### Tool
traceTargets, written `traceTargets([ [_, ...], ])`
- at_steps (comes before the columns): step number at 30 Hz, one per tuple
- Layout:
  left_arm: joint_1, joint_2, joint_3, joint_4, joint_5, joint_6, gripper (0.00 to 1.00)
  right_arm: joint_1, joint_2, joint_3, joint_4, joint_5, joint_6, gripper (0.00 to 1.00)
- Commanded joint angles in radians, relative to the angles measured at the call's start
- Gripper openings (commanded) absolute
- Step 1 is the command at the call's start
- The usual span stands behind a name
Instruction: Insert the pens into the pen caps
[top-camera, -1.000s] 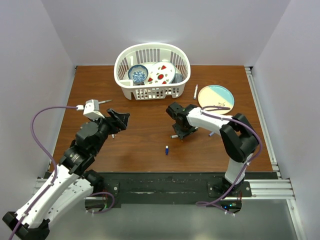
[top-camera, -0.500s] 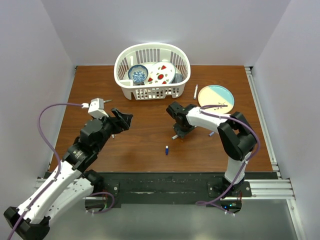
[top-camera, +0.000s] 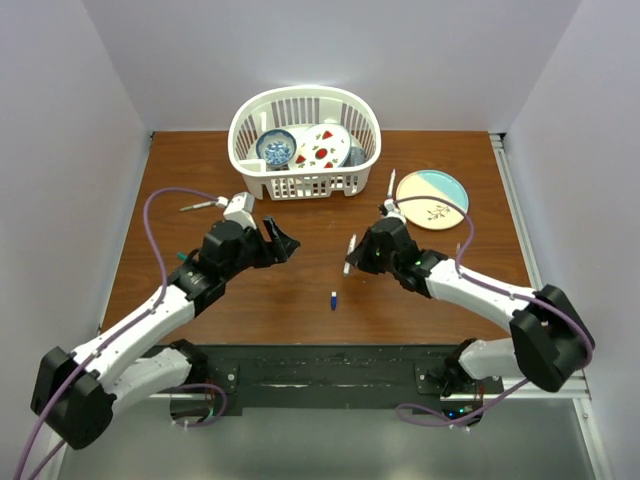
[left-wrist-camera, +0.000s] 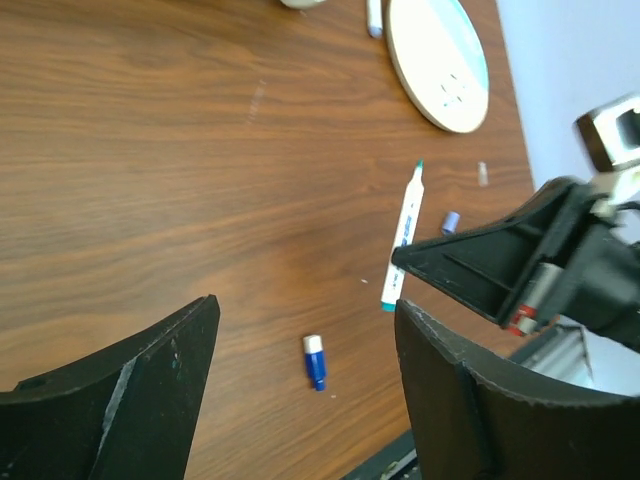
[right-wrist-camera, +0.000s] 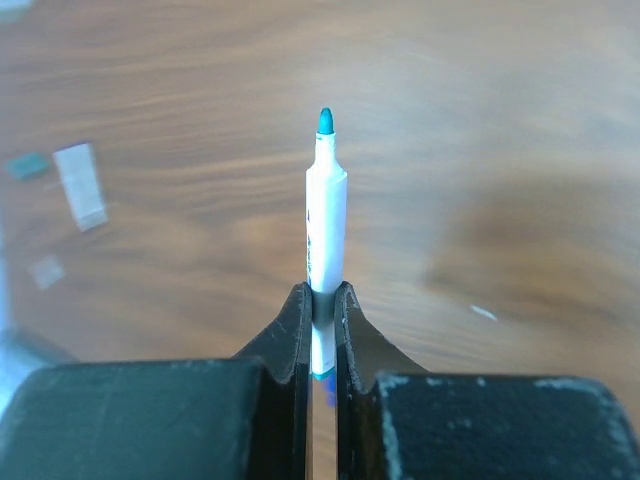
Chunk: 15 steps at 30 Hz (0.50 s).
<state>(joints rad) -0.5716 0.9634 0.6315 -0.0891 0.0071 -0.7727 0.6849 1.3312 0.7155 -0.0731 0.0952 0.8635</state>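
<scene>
My right gripper (top-camera: 362, 254) (right-wrist-camera: 320, 296) is shut on a white pen with a teal tip (top-camera: 349, 254) (right-wrist-camera: 326, 210) and holds it above the table, tip pointing away. That pen also shows in the left wrist view (left-wrist-camera: 404, 238). My left gripper (top-camera: 285, 243) (left-wrist-camera: 305, 395) is open and empty, with its jaws wide apart. A blue pen cap with a white end (top-camera: 333, 299) (left-wrist-camera: 314, 361) lies on the table below and between its jaws. A bluish-purple cap (left-wrist-camera: 450, 222) lies farther right. Another white pen (top-camera: 391, 183) lies by the plate. A grey pen (top-camera: 200, 205) lies at the far left.
A white basket (top-camera: 305, 186) holding dishes stands at the back centre. A cream and blue plate (top-camera: 432, 198) (left-wrist-camera: 437, 60) lies at the back right. A small green piece (top-camera: 181, 256) (right-wrist-camera: 25, 165) lies near the left arm.
My right gripper has risen off the table with the white pen in it and its arm has swung. My left gripper has moved right, toward the table's centre.
</scene>
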Motion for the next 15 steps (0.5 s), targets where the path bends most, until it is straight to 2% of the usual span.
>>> traceTargets([
  [1, 0.004, 0.092, -0.018, 0.267, 0.169, -0.053, 0.75, 0.004, -0.059, -0.011, 0.272, -0.204, -0.173, 0.00],
  [8, -0.001, 0.279, 0.011, 0.437, 0.313, -0.079, 0.72, 0.019, -0.142, -0.028, 0.360, -0.321, -0.190, 0.00],
  [15, -0.010, 0.344, 0.010, 0.578, 0.390, -0.096, 0.71, 0.036, -0.150, -0.021, 0.354, -0.348, -0.199, 0.00],
])
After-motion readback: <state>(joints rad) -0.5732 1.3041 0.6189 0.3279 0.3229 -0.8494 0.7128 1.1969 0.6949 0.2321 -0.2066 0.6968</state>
